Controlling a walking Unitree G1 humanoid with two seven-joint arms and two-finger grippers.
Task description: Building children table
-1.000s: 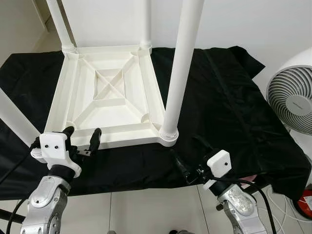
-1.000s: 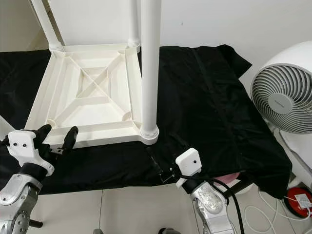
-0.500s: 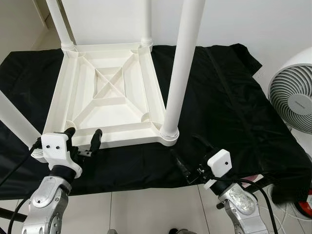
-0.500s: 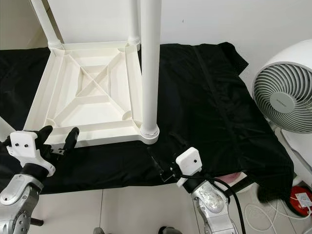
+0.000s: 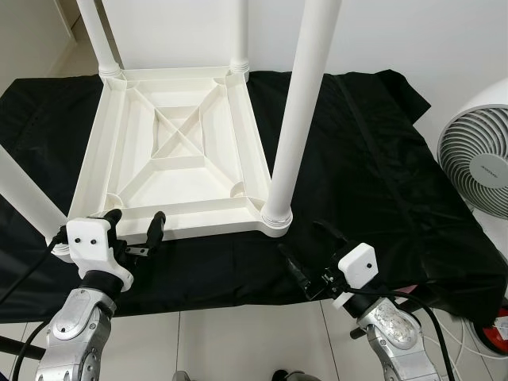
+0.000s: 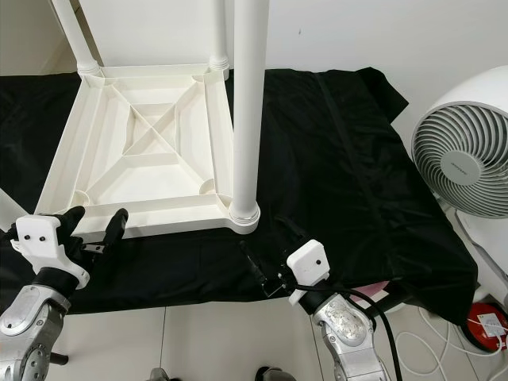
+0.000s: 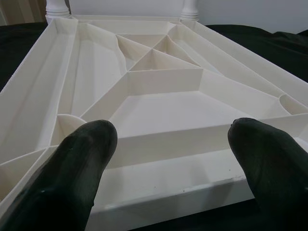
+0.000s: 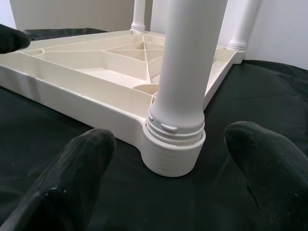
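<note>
One upturned white table [image 5: 178,151], four legs screwed in; fan [image 5: 479,163] label unreadable. Left gripper [image 5: 135,232] and right gripper [image 5: 311,254] gape empty before near edge.

1 white kids' table top [image 5: 178,151], upside down. 4 white legs on it: near-right [image 5: 298,111], near-left [image 5: 24,194], far-left [image 5: 99,36], far-right [image 5: 238,36]. 1 black cloth [image 5: 373,175]. 1 white fan [image 5: 476,163]. 2 grippers: left gripper [image 5: 135,230], right gripper [image 5: 305,258].

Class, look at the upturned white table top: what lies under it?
A black cloth lies under the table top, spreading out past its left, right and near edges. Whatever the cloth rests on is covered, so it cannot be told.
</note>
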